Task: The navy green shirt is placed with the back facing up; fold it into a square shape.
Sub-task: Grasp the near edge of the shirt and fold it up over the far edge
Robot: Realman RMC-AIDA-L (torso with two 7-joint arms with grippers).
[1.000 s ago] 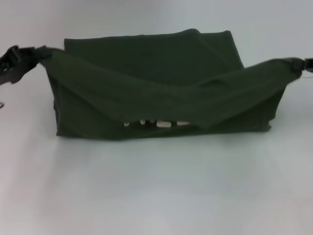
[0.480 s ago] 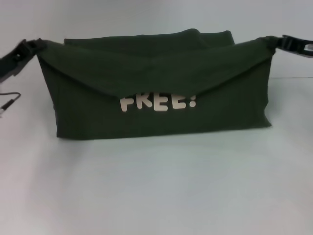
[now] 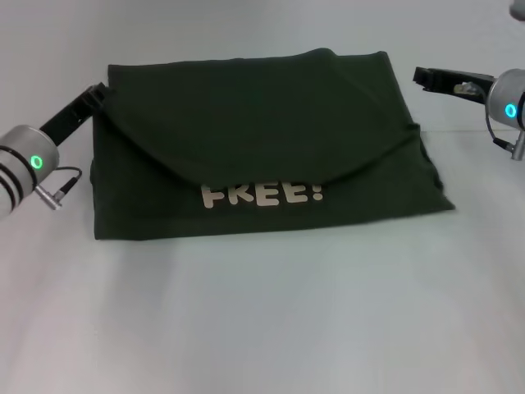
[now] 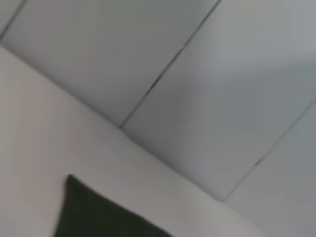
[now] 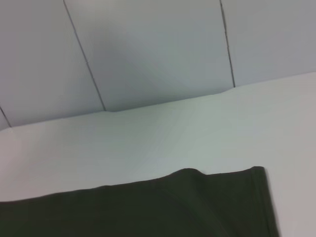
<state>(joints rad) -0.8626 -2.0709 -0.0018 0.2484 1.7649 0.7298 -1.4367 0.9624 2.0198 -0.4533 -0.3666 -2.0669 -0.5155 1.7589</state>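
- Your left gripper [image 3: 97, 94] sits at the far left corner of the navy green shirt [image 3: 262, 148], its dark fingers touching or just beside the cloth edge there; you cannot tell whether they are spread or pressed together, or whether they pinch cloth.
- Your right gripper [image 3: 431, 79] hangs just off the far right corner of the shirt, apart from the cloth; its dark fingers point toward the shirt, and you cannot tell how they stand either.
- Behind each gripper you see a silver wrist with a lit ring, the left one [image 3: 31, 162] low by the shirt's left edge, the right one [image 3: 509, 107] at the picture's right border.
- The shirt lies flat in the middle of the worktop [image 3: 262, 312], folded into a wide block. A top layer comes down in a shallow curve over the front, and pale letters [image 3: 264, 194] show just under its lowest point.
- The right near corner of the shirt juts out a little past the rest.
- The worktop is plain, pale and smooth.
- In the right wrist view, the shirt's far edge [image 5: 197, 202] lies on the worktop, and a pale panelled wall [image 5: 148, 49] with thin dark seams rises behind.
- In the left wrist view, one dark corner of the shirt [image 4: 89, 212] shows against the same worktop and wall.
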